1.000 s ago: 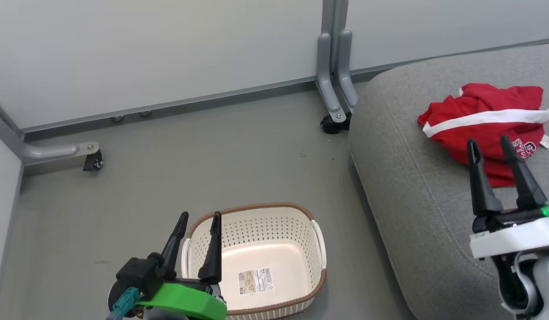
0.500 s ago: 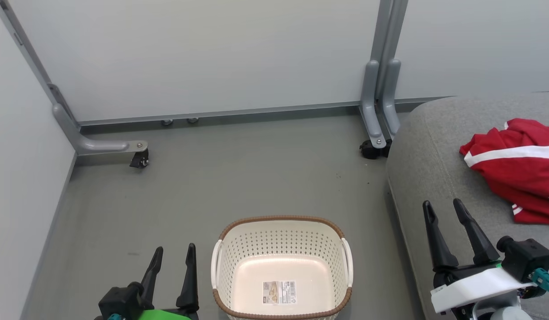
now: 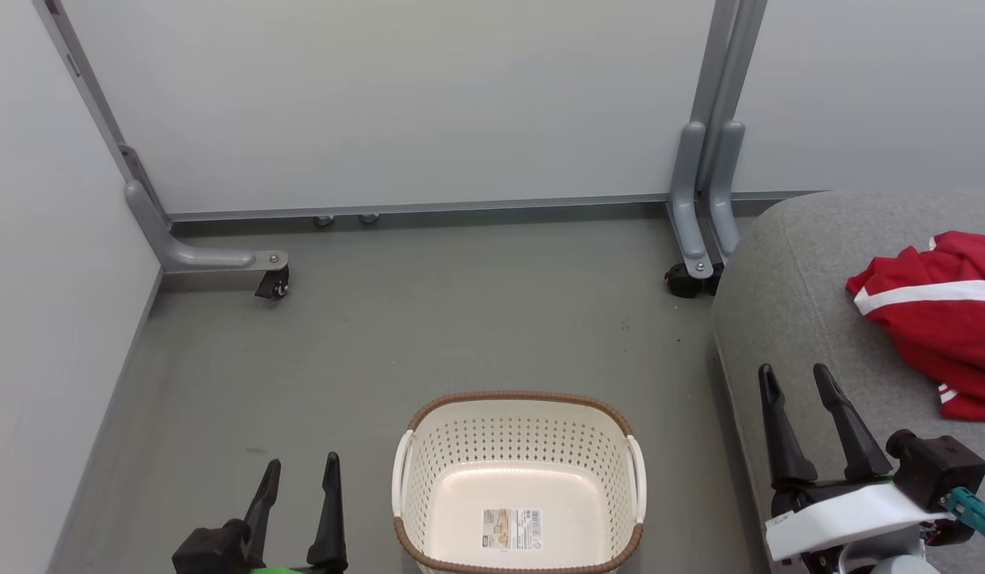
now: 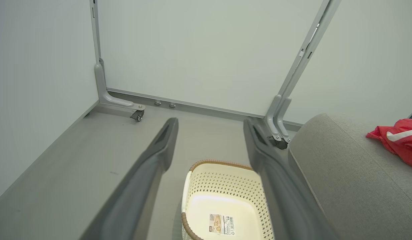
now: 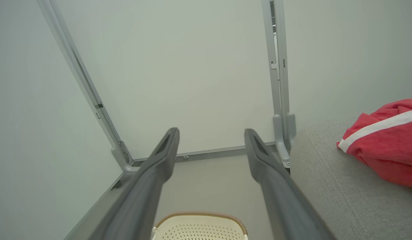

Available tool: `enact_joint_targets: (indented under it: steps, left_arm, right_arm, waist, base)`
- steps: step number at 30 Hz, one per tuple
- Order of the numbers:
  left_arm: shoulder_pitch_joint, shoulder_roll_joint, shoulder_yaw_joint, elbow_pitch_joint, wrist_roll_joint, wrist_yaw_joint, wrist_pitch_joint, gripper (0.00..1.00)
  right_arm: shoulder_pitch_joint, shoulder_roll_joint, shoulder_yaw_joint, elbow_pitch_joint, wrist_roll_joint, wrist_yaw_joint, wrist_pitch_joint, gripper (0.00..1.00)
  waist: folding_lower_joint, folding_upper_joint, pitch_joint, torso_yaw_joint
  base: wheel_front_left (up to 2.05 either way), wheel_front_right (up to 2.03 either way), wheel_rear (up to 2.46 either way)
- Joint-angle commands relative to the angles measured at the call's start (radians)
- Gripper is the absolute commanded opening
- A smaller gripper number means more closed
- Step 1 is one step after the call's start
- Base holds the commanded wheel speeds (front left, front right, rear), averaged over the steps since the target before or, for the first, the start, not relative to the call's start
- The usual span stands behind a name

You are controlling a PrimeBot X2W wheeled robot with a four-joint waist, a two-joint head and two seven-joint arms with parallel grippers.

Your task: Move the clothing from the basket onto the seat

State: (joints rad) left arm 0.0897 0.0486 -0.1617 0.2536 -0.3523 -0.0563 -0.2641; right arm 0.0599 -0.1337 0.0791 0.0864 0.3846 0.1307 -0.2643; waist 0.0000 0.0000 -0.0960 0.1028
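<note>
Since approx. 1 sec ago the head camera itself has swung, but the arms changed too. The right pincer (image 3: 793,369) was in front of the clothing (image 3: 939,327); now it hangs at the seat's (image 3: 787,271) near edge, well apart from the red heap. The left pincer (image 3: 302,460) was across the basket's (image 3: 520,396) rim; now it stands beside the basket, on its left, not touching. Both pincers are spread wide, w/ nothing between the long dark fingers.

The clothing lies on the seat: soft red fabric, crumpled, w/ white stripe trim, cut off by the picture edge. I cannot tell how many pieces it is. The seat is grey woven upholstery w/ a rounded corner & a stitched seam.

There is 1 basket on the floor (image 3: 428,319): cream plastic, rounded rectangle, rows of small holes, brown woven-look rim, 2 white handles, 1 label sticker (image 3: 512,528) on its bottom.

The floor is smooth & grey w/ some dark specks. Behind are pale matt partition panels (image 3: 396,104) on grey metal legs (image 3: 213,257), w/ 3 black castors (image 3: 273,285).
</note>
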Motion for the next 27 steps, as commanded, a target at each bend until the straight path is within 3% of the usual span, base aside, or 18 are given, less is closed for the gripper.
enact_joint_targets:
  steps: [1, 8, 17, 27]
  left_arm:
    - [0.002, 0.004, 0.004, -0.001, 0.009, 0.006, 0.000, 1.00]
    - [0.000, 0.004, 0.016, -0.017, 0.023, 0.024, 0.000, 1.00]
    - [-0.001, 0.004, 0.011, -0.021, 0.088, 0.092, 0.000, 1.00]
    - [0.004, 0.004, 0.022, -0.028, 0.084, 0.076, 0.000, 1.00]
  right_arm:
    - [0.008, 0.005, -0.001, 0.000, -0.006, 0.000, 0.000, 1.00]
    - [0.008, 0.007, -0.008, 0.001, -0.007, 0.000, 0.000, 1.00]
    - [0.009, -0.001, -0.001, 0.007, -0.006, 0.000, 0.000, 1.00]
    - [-0.002, 0.004, -0.015, 0.001, 0.014, 0.000, 0.000, 1.00]
  waist:
    - [0.0000, 0.0000, 0.000, -0.001]
    - [0.0000, 0.0000, 0.005, -0.014]
    - [0.0000, 0.0000, 0.006, -0.027]
    - [0.0000, 0.0000, 0.003, -0.034]
  base:
    - [0.00, 0.00, 0.00]
    - [0.00, 0.00, 0.00]
    - [0.00, 0.00, 0.00]
    - [0.00, 0.00, 0.00]
